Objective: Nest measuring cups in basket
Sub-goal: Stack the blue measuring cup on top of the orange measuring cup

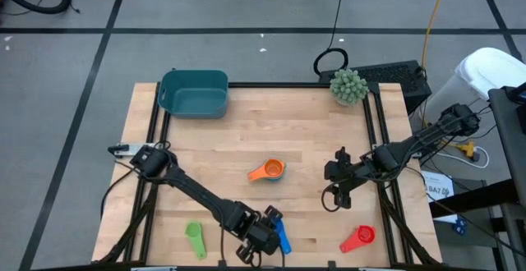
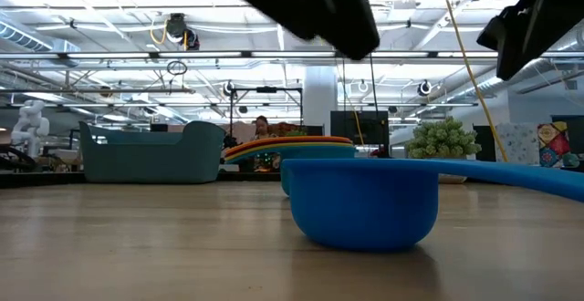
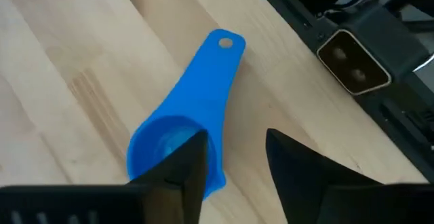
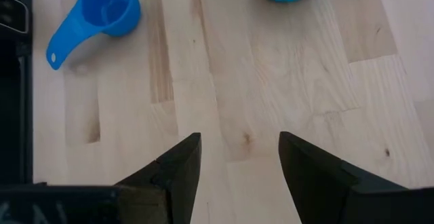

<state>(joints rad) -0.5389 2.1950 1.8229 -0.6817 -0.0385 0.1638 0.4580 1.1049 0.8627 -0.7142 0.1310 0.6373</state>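
Lighting: even, bright, overhead; ceiling strip lights visible in the low view, mildly blown out against the white ceiling.
Shadows: soft and short; faint shade under the blue cup (image 2: pixel 365 201) and beneath the arms on the wooden table (image 1: pixel 271 131).
Glare: slight sheen on the near tabletop in the low view; none on the cups.
Focus: the low view renders the near blue cup soft-edged; arm parts at the top are dark, blurred silhouettes. Wrist views: own fingers blurred, wood grain sharp.
Distortion: slight bowing of floor lines at the high view's edges.
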